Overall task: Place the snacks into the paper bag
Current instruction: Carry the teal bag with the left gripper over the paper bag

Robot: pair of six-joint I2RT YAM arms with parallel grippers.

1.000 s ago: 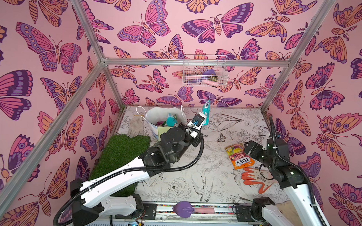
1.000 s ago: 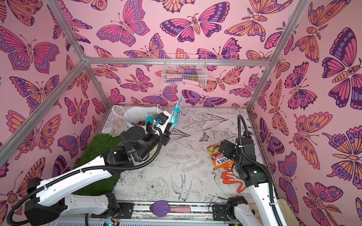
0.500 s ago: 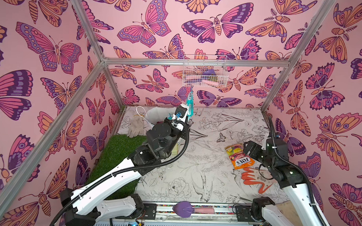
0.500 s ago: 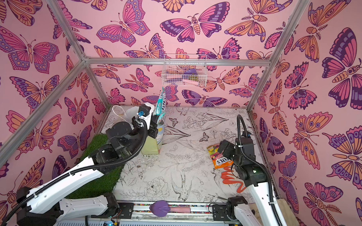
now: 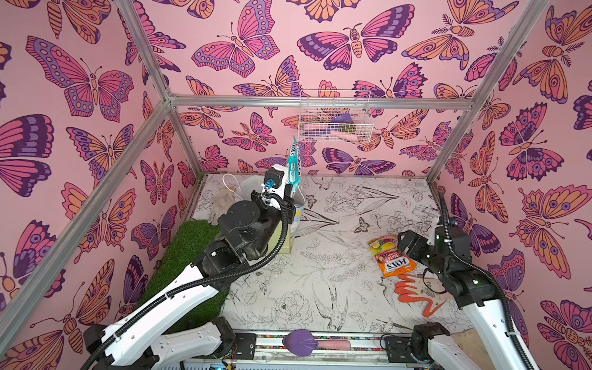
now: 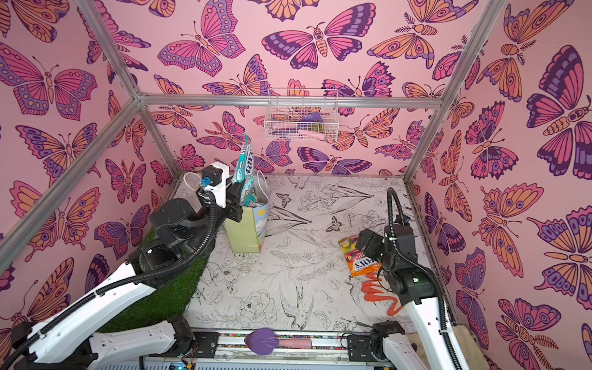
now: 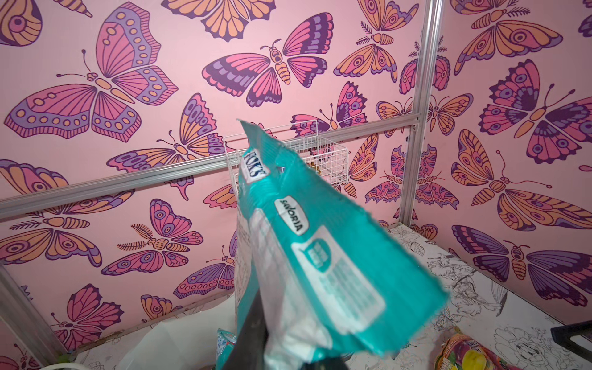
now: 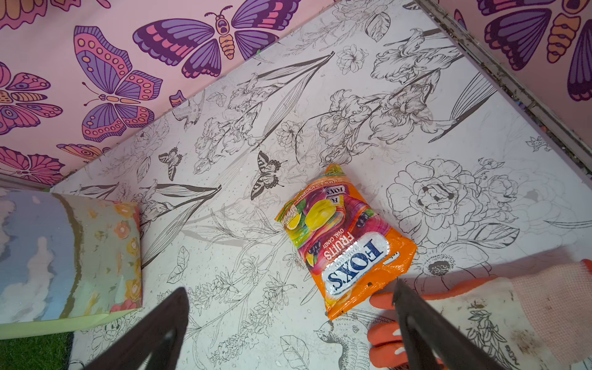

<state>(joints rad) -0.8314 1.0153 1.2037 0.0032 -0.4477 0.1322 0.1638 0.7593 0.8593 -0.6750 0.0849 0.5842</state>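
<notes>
Teal packet (image 6: 246, 163) held upright over the paper bag (image 6: 249, 231).
The left gripper (image 6: 237, 194) is clamped on the packet's lower end, above the bag's open mouth (a second teal packet (image 7: 225, 341) shows inside). The right gripper (image 8: 288, 293) hangs, jaws wide apart, over the orange Fox's bag (image 8: 344, 243), which lies flat on the floor beside an orange-and-grey glove (image 8: 448, 307).

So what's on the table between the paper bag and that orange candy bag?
Nothing: in both top views only bare flower-printed table separates the paper bag from the orange Fox's bag.
</notes>
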